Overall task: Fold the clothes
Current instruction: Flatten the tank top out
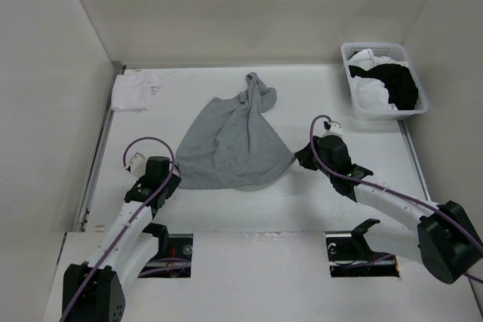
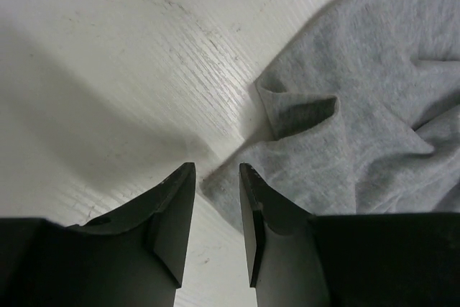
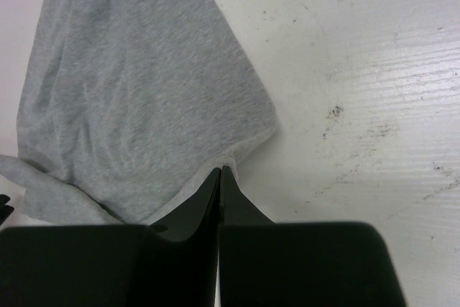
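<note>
**A:** Where does everything lie, biggest first?

**B:** The counter carries it all; the gray T-shirt lies in the middle of it, between the two arms, and it is not flat; the near part spreads wide, while the far part is bunched into a narrow twist pointing at the back wall. A basket of black and white garments stands at the far right, well apart; a small white cloth lies at the far left; I take neither to be part of the job.

**A:** And the grippers?

**B:** The right gripper is clenched on the near-right corner of the T-shirt; the hem puckers right at its closed tips, so I read it as a pinch on the fabric. The left gripper is released; its jaws stand apart, low over the counter; the near-left corner of the T-shirt lies just at their mouth, passing under one finger, and nothing is clamped.

**A:** Which step is that?

**B:** By my reading, the spreading-out that comes before any fold; one bottom corner is taken, the other not yet.

**A:** What does the next move call for?

**B:** The left gripper would need to ease forward until the corner sits between the jaws, then close; the fabric is thin and lies flat, so the tips must reach the counter or they may close on nothing. After that, drawing both corners apart and toward the near edge should straighten the bunched far part; pulling on one side alone might only drag the T-shirt askew.
</note>
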`<act>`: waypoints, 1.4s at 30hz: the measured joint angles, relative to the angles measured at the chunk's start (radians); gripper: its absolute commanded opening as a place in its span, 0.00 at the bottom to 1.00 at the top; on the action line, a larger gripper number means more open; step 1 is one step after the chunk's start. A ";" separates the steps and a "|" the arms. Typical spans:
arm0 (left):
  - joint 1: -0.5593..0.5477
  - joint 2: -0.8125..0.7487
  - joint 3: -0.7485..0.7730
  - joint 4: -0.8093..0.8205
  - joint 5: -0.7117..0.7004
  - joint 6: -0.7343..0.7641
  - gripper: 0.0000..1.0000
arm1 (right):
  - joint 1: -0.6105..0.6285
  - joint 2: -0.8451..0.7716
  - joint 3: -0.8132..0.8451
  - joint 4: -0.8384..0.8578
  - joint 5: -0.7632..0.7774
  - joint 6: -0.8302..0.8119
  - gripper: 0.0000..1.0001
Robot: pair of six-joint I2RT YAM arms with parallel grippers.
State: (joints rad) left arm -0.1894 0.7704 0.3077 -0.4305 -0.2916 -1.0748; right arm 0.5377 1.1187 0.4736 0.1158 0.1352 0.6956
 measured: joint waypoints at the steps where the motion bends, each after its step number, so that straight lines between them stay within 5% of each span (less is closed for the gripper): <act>1: 0.015 0.005 -0.003 0.007 0.014 0.010 0.28 | 0.000 0.000 0.000 0.000 0.000 0.000 0.01; 10: 0.030 0.040 -0.026 0.068 0.113 0.076 0.30 | 0.000 0.000 0.000 0.000 0.000 0.000 0.01; 21: 0.023 0.089 -0.024 0.103 0.139 0.093 0.02 | 0.000 -0.012 0.000 0.001 0.000 0.000 0.01; 26: 0.012 0.019 0.015 -0.007 0.151 0.099 0.00 | 0.000 -0.051 0.000 -0.004 0.004 0.000 0.00; 34: -0.077 -0.121 0.496 -0.097 0.095 0.179 0.00 | 0.095 -0.387 0.077 -0.191 0.080 -0.015 0.00; 42: -0.086 -0.173 0.834 -0.054 0.041 0.259 0.00 | 0.479 -0.555 0.588 -0.406 0.402 -0.182 0.00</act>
State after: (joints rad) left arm -0.2756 0.5972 1.1416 -0.4843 -0.2504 -0.8162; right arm 1.0164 0.5640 1.0618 -0.2897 0.5369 0.5137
